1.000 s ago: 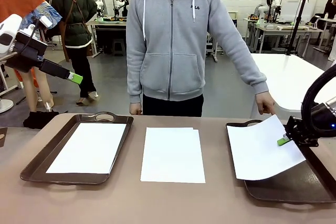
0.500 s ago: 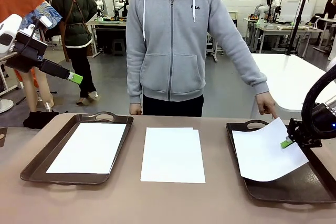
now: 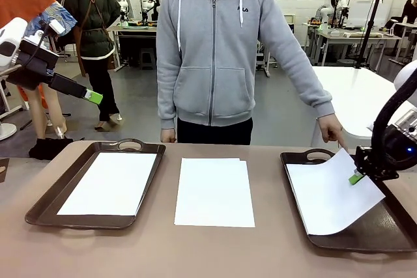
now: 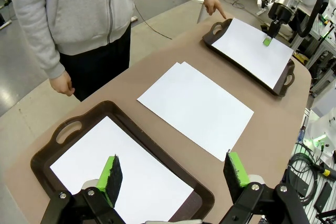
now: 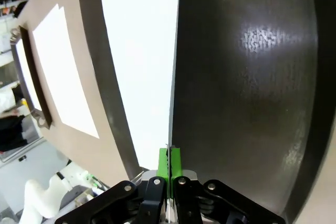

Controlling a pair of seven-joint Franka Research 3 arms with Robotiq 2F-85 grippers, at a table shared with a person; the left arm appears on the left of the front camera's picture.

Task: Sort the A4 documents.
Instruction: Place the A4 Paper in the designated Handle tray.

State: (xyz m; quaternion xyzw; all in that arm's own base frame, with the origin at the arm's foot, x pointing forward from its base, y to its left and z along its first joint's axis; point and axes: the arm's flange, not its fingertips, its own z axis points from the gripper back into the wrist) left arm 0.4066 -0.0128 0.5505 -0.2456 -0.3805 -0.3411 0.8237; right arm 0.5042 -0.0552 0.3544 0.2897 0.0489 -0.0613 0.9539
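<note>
The right pincer is clamped on the far right edge of one A4 sheet; the right wrist view shows its green pads pressed together with the paper edge-on between them. That sheet is raised at the gripped edge and sags down into the right tray, with its left edge lying along the tray's left wall; whether it rides up on the rim cannot be told. A person's hand points down just beyond the tray's far handle. On the bare worktop, between the trays, lies the middle stack, at least two sheets slightly offset. The left tray holds one flat sheet. The left pincer hangs high above the worktop's left end, jaws spread wide and empty. Risks: the thin sheet is held at one edge only, so it may slip or crease; released while tilted, it may settle askew against the tray wall; the pointing finger is near the path of the arm. Legible writing: a small chest logo on the person's hoodie, appearing to read FILA; the sheets are blank.
</note>
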